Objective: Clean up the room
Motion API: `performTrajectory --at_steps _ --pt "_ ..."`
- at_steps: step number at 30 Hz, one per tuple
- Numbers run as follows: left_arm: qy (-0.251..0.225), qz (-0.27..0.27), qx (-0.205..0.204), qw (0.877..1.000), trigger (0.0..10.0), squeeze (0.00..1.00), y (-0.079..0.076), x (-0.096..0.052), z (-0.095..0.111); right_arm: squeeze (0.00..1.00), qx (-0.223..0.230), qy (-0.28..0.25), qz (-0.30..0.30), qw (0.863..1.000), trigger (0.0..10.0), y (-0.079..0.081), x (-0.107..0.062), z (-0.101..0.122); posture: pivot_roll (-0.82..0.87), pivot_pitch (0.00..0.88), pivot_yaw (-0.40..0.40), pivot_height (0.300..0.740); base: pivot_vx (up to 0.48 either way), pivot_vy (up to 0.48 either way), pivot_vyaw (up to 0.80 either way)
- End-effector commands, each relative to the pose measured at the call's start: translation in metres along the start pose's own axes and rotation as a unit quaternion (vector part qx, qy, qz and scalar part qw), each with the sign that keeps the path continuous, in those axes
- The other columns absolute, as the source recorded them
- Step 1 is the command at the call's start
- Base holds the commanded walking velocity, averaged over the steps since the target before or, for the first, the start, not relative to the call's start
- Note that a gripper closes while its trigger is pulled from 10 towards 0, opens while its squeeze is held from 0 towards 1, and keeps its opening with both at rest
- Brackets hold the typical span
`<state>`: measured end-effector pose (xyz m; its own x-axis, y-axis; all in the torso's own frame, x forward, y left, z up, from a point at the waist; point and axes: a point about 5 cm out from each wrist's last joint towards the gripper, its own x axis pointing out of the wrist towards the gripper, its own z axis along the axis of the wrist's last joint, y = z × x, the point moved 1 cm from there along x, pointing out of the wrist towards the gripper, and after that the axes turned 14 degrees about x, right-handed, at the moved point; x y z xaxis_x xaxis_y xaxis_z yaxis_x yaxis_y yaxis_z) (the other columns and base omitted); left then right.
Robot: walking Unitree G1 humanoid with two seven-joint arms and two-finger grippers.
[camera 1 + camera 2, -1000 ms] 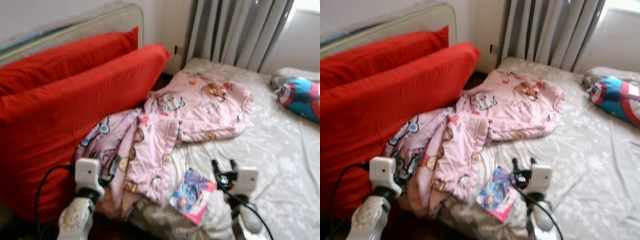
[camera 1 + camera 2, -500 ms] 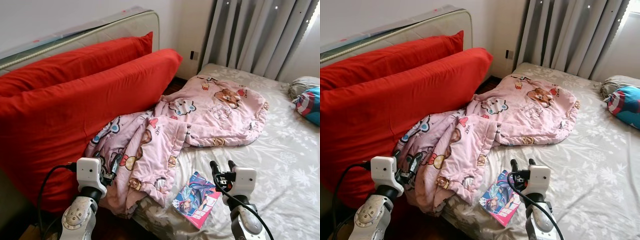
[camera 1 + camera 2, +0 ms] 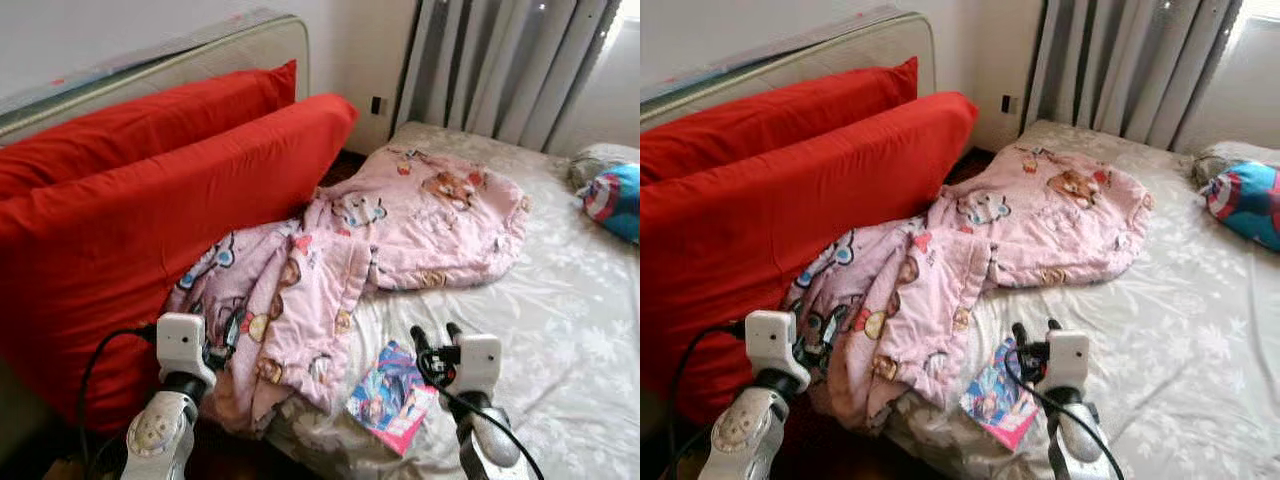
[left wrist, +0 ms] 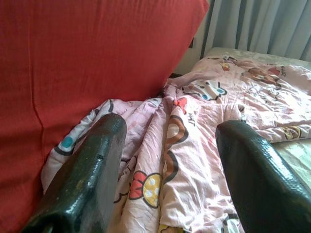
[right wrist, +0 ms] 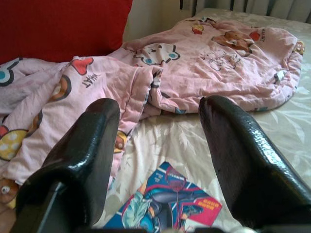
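A bedroom seen from the robot's head, looking down at a bed (image 3: 560,300) covered in a pale floral sheet. A pink quilt (image 3: 400,230) printed with cartoon bears lies crumpled across the middle of the frame, its lower end spilling off the bed's edge toward the lower left. Two large red cushions (image 3: 150,210) lean along the left side, against a pale mattress (image 3: 200,50) standing upright by the wall in the upper left. Grey curtains (image 3: 500,60) hang across the upper right. At the right edge, a blue, red and white pillow (image 3: 615,200) rests on the bed.

A colourful book (image 3: 392,398) lies flat on the sheet in the lower centre, just beside the quilt's hanging edge and near the bed's corner.

The left gripper (image 3: 222,335) is held low in the lower left, in front of the hanging quilt, its two black fingers (image 4: 87,179) spread wide with nothing between them (the wrist view shows quilt and red cushion through the gap). The right gripper (image 3: 437,338) hovers in the lower centre-right, just above the far corner of the book, fingers (image 5: 243,150) also spread wide and empty; its wrist view looks over the book toward the quilt.
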<state>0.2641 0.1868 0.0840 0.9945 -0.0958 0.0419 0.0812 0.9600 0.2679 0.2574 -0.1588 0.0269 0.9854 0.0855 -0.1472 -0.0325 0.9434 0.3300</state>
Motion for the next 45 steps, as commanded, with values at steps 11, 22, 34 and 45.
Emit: performTrajectory --at_steps 11,22,34,45 --pt "-0.004 -0.005 0.014 1.0 10.0 0.0 -0.0016 0.002 0.0049 0.0 -0.005 0.008 0.007 1.0 10.0 0.0018 0.0014 0.002 -0.08 0.02 -0.041 0.662 0.0 0.0 0.0" --pt "-0.002 -0.006 0.014 1.0 10.0 0.0 -0.005 0.0033 0.0033 0.0 -0.003 0.006 0.028 1.0 10.0 0.0046 0.0008 0.0014 -0.08 0.0 -0.053 0.643 0.0 0.0 0.0" --pt "0.003 -0.004 0.013 1.0 10.0 0.0 -0.0056 0.0056 0.0025 0.0 -0.002 0.015 0.036 0.999 10.0 0.0066 0.0035 -0.0012 -0.08 0.0 -0.057 0.643 0.0 0.0 0.0" --pt "0.003 -0.003 0.011 1.0 10.0 0.0 -0.0056 0.0085 0.0029 0.0 -0.004 0.019 0.027 0.999 10.0 0.0026 0.0025 -0.0024 -0.08 0.005 -0.056 0.643 0.0 0.0 0.0"
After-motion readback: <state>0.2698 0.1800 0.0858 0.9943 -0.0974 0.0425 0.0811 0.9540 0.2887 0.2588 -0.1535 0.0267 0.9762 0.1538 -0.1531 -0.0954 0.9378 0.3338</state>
